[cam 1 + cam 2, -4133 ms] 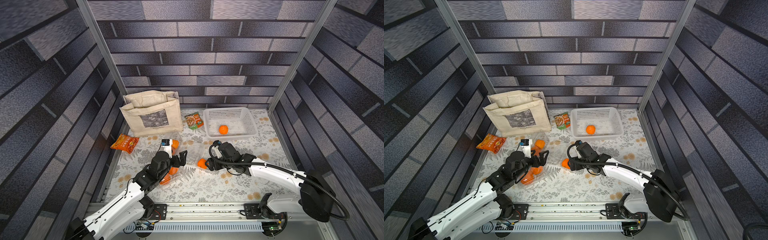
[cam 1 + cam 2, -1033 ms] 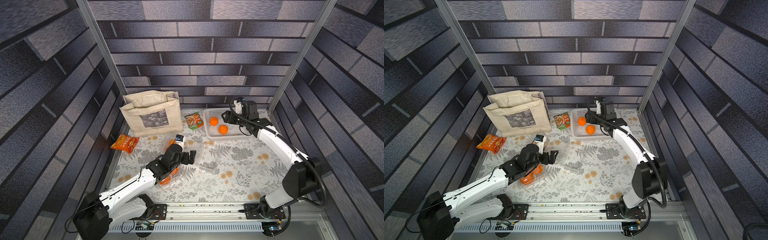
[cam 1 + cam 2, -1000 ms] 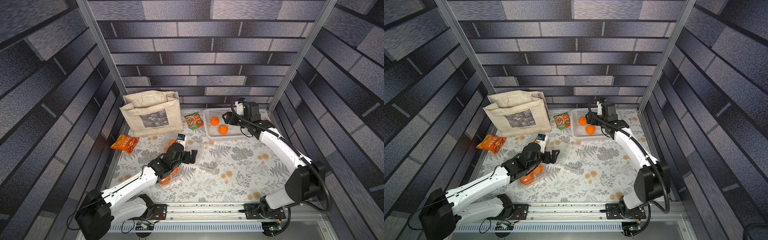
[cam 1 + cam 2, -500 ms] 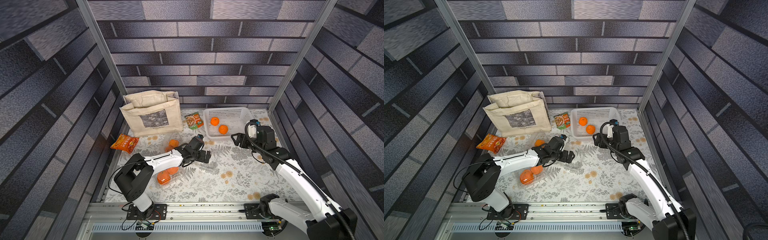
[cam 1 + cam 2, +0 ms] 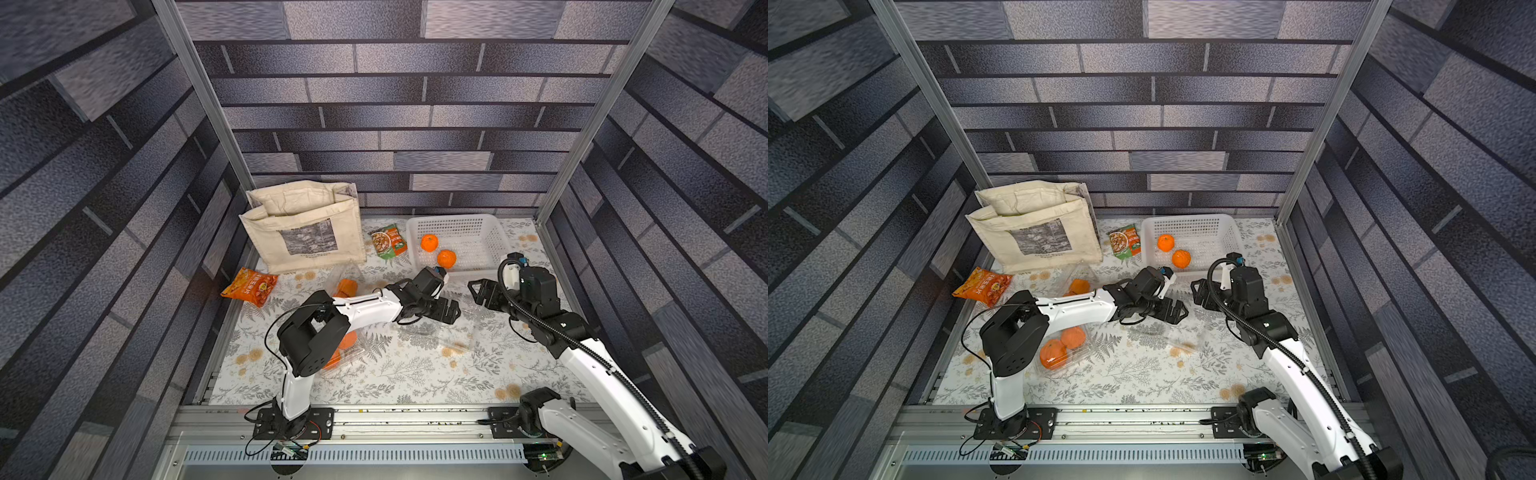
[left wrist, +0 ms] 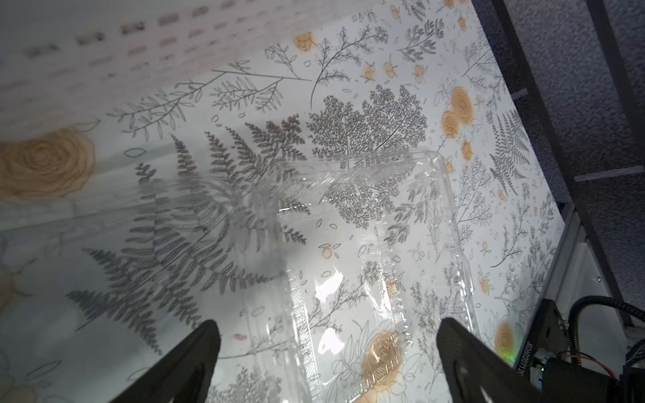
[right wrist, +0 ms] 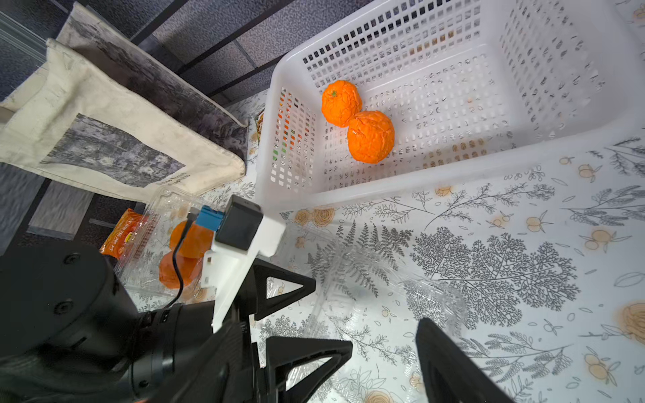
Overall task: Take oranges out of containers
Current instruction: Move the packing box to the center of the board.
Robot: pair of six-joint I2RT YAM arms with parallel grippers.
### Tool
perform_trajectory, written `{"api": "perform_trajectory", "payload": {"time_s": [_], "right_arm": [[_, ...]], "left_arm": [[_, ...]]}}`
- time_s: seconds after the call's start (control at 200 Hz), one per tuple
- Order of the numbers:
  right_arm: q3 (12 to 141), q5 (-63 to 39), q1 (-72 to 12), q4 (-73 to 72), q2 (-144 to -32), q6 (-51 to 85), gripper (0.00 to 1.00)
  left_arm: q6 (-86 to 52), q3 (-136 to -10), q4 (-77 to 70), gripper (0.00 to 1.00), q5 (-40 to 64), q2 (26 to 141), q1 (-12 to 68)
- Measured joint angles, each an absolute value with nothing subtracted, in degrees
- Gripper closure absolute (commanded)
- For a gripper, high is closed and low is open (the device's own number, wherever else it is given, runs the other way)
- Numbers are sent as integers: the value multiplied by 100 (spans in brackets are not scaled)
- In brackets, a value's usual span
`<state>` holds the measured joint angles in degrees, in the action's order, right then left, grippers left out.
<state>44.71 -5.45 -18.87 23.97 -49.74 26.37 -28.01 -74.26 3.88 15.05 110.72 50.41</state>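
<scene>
two oranges [image 5: 429, 242] sit touching in the white basket [image 5: 490, 232], and more oranges [image 5: 1053, 353] are inside two clear clamshells [image 5: 1086, 351] near the left arm. an empty clamshell [image 6: 366, 244] lies mid-table, left gripper [image 6: 328, 331] right over it, fingers spread wide, holding nothing. right gripper [image 5: 480, 293] is just beside, also wide and empty.
</scene>
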Motion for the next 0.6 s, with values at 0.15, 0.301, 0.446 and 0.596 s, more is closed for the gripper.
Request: {"api": "perform_trajectory", "payload": {"time_s": [0.15, 0.301, 0.446, 0.596], "right_arm": [[4421, -497, -1887, 2477, -4768, 2633, 16], [4235, -550, -1887, 2488, -4729, 2659, 16], [3907, -1037, -1887, 2329, -4731, 2735, 16], [3323, -1800, -2121, 1817, -4674, 3151, 16]], "left_arm": [[-2886, -7522, 292, 0, 1686, 11074, 5035], [-3092, -7483, 45, 0, 1977, 10881, 4873], [-3030, -6864, 617, 0, 1424, 9564, 4475], [-2460, -7063, 2060, 0, -86, 7889, 4611]]}}
